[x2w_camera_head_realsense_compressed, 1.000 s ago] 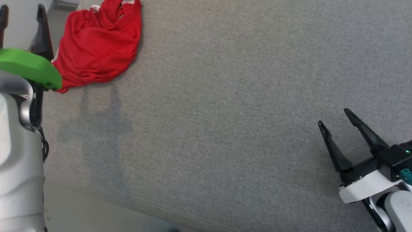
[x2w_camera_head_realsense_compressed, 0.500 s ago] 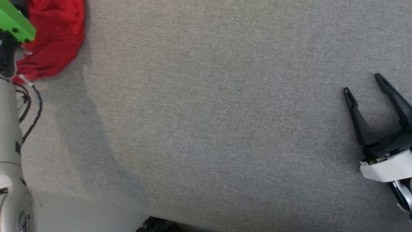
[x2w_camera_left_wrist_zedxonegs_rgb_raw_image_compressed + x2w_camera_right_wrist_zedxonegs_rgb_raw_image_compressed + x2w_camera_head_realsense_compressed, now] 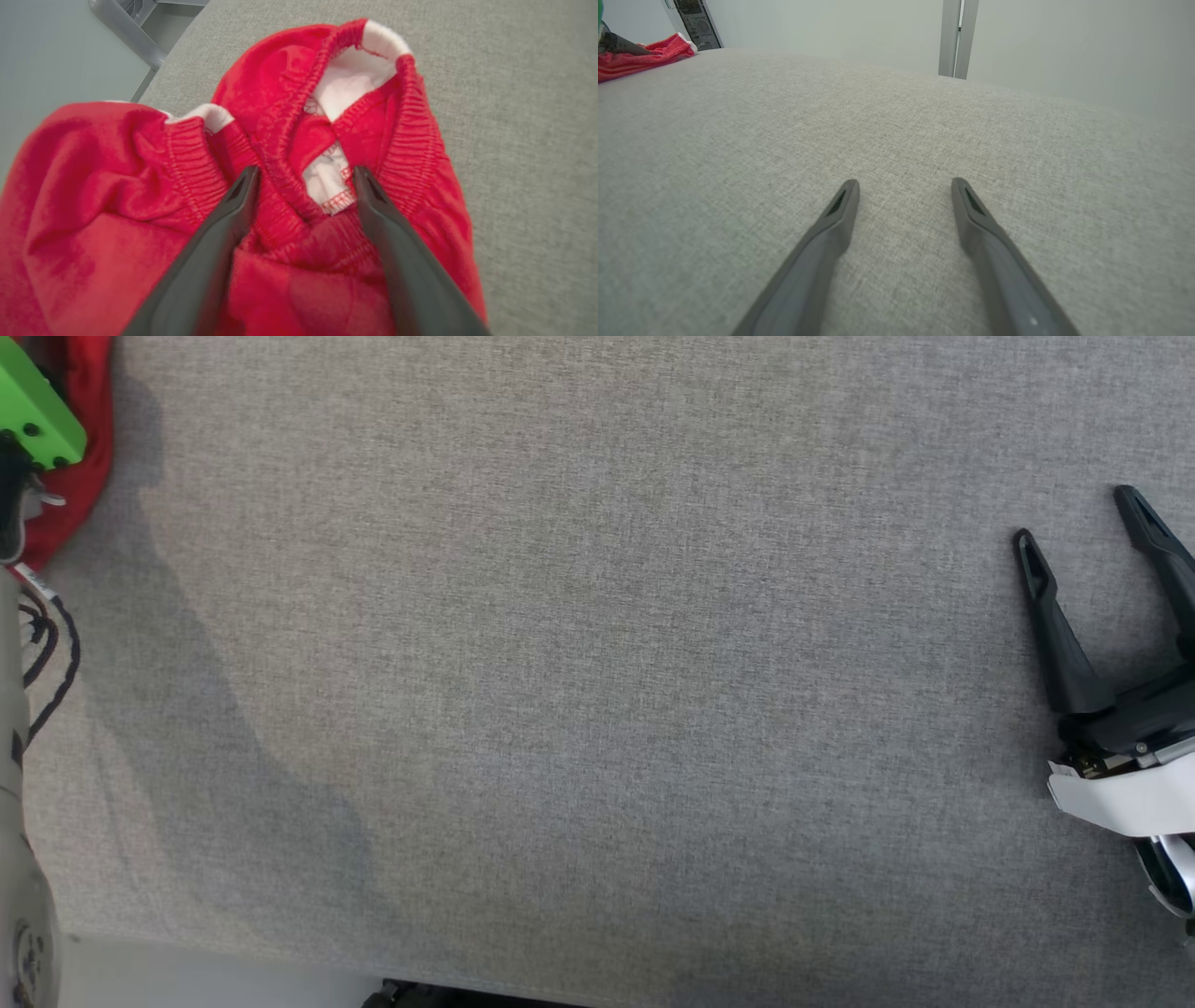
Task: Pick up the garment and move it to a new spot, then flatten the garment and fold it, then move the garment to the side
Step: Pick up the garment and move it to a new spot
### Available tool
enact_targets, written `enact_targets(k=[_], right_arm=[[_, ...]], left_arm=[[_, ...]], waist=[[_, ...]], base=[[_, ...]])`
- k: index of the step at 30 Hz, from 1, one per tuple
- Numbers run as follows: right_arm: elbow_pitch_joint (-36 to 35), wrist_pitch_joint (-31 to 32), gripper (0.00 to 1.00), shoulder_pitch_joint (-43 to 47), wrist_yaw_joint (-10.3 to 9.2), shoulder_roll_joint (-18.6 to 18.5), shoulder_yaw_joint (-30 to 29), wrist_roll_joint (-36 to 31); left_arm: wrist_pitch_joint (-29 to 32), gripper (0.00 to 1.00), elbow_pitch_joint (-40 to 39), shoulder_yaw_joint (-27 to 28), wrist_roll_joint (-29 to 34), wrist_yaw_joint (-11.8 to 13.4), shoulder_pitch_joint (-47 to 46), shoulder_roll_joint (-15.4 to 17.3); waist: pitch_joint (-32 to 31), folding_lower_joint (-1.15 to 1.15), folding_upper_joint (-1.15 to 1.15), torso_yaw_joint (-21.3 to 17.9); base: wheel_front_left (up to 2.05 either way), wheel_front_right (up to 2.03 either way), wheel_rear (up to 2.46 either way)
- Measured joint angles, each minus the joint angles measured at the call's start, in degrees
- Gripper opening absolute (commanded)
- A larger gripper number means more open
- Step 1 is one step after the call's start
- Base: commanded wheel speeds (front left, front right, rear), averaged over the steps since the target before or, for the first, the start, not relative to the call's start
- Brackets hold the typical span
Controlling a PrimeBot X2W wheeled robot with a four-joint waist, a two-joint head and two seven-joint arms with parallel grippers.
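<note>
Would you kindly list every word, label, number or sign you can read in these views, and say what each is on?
None can be read.
The white lining inside the red garment bears only faint grey print.
The small cable tag by the left arm is too small to read.

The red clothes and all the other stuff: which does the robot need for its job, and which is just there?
For the job:
red garment, crumpled
left gripper, open over it
right gripper, open above the bare grey surface

Just there:
metal post
dark cabinet beyond the garment
black cable by the left arm
</note>
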Motion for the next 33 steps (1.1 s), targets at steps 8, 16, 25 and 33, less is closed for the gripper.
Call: enact_targets(k=[8,16,25,33], right_arm=[[0.6,-0.01,1.0,-0.87,-0.01,1.1,0.33,-0.03],[3.69,0.23,1.0,-1.25,-0.11,3.07,1.35,0.07],[7.48,0.68,1.0,-1.32,-0.1,7.57,4.2,0.75],[9.57,0.68,1.0,-1.12,-0.1,11.76,5.17,1.21]], left_arm=[[-7.37,0.0,0.71,-3.28,0.03,0.03,-0.08,1.09],[-17.05,0.0,-3.93,-10.43,-1.76,-0.01,3.18,1.52],[-21.83,0.0,-14.92,-21.71,-5.77,-0.02,11.56,5.46],[-21.71,0.0,-27.78,-25.13,-8.87,-0.02,20.46,9.23]], waist=[[-0.07,0.0,0.0,-1.1],[-3.51,0.0,0.0,-1.63],[-11.27,0.0,0.01,-3.32],[-19.25,0.0,0.01,-6.97]], base=[[0.0,0.0,0.0],[0.0,0.0,0.0],[0.0,0.0,0.0],[0.0,0.0,0.0]])
